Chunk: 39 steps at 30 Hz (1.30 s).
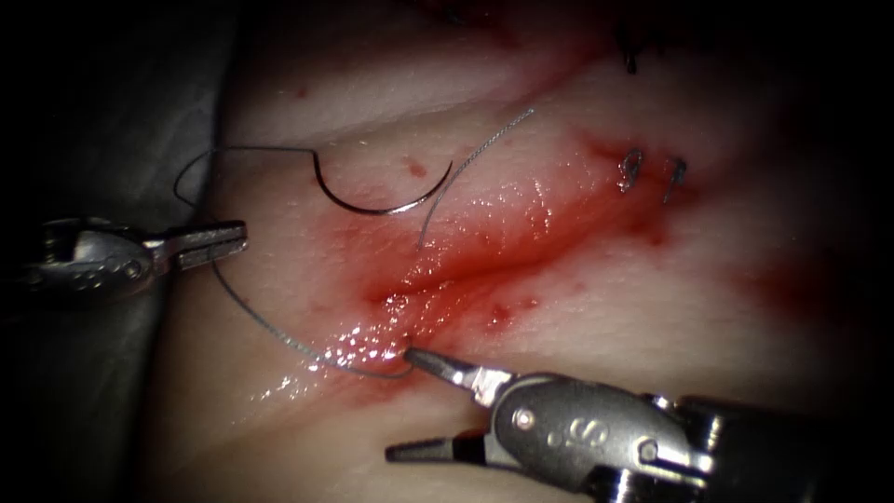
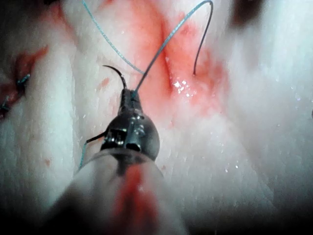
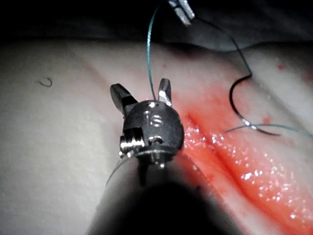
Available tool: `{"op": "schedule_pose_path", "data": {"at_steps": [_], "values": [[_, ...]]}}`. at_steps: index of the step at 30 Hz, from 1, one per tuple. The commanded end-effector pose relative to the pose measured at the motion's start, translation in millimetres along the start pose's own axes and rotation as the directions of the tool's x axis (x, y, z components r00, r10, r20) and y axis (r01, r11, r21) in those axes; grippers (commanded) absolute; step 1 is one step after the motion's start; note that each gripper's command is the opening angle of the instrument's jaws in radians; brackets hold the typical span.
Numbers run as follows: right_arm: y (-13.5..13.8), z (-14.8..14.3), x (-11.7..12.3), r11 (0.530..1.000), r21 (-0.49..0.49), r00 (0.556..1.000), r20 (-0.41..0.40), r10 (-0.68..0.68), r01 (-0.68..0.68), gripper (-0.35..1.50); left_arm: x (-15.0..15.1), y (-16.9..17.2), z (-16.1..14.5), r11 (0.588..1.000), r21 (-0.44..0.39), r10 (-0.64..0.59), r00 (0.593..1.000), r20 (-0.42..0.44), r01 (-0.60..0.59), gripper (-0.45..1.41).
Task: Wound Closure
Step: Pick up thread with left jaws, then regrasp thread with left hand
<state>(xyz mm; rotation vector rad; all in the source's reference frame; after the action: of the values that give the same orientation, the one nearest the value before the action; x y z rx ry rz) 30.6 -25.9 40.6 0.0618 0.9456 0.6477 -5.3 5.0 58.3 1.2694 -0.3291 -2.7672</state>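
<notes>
The pale, glistening slab of pork tissue (image 1: 577, 307) takes up most of the endoscope view. Its long cut (image 1: 466, 270) runs from about eight o'clock up toward two o'clock, and wet red fluid (image 1: 372, 349) pools along it.

The right arm's grey steel tool (image 1: 410, 402) enters from five o'clock with its jaws spread wide and empty. The upper tip lies against the lower edge of the cut, just beside the thread; the lower tip hangs apart over bare tissue. The right wrist view shows the same tool (image 3: 142, 94) with both jaws parted and the thread passing between them, held by neither.

The left arm's slimmer steel tool (image 1: 228, 240) comes in from nine o'clock on the left of the cut, its jaws closed on the thread. In the left wrist view this tool (image 2: 131, 95) pinches the strand at its tip.

The thin grey-blue suture thread (image 1: 270, 331) runs from the left tool down to the cut near the right tool's upper tip. Another length loops from the left tool up to the needle's tail.

The dark curved steel needle (image 1: 377, 207) lies free on the tissue at about eleven o'clock from the cut, held by neither tool and not in the tissue.

Small dark finished stitches (image 1: 633, 172) sit at two o'clock.
</notes>
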Motion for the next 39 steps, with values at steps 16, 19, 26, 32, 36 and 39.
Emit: {"op": "schedule_pose_path", "data": {"at_steps": [16, 19, 26, 32, 36, 39], "values": [[-1.2, 1.4, 0.7, 0.99, -0.141, 0.996, 0.084, 0.019, -0.007, 1.3, 3.9, 2.3, 1.6, 1.0, 0.014, 0.015, 1.0, 0.005, -0.015, -0.45], [-2.0, 1.1, 1.1, 0.99, -0.139, 0.995, 0.093, 0.022, -0.009, 1.28, 4.3, 2.5, 1.7, 1.0, 0.014, 0.019, 1.0, 0.004, -0.019, -0.45], [-3.7, 0.8, 2.1, 0.993, -0.12, 0.992, 0.123, 0.024, -0.009, 1.26, 6.3, 3.2, 2.2, 1.0, 0.016, 0.019, 1.0, -0.001, -0.019, -0.45], [-5.2, -0.4, 4.0, 0.992, -0.127, 0.99, 0.139, 0.035, -0.017, 1.16, 8.5, 3.9, 2.4, 1.0, 0.02, 0.013, 1.0, 0.004, -0.013, -0.45], [-5.5, -0.8, 4.7, 0.989, -0.146, 0.988, 0.148, 0.042, -0.02, 1.13, 9.5, 4.3, 2.1, 1.0, 0.024, 0.011, 1.0, 0.004, -0.011, -0.45], [-5.5, -1.1, 5.3, 0.987, -0.156, 0.986, 0.157, 0.052, -0.027, 1.09, 10.4, 4.6, 1.9, 1.0, 0.025, 0.009, 1.0, 0.006, -0.009, -0.45]]}}
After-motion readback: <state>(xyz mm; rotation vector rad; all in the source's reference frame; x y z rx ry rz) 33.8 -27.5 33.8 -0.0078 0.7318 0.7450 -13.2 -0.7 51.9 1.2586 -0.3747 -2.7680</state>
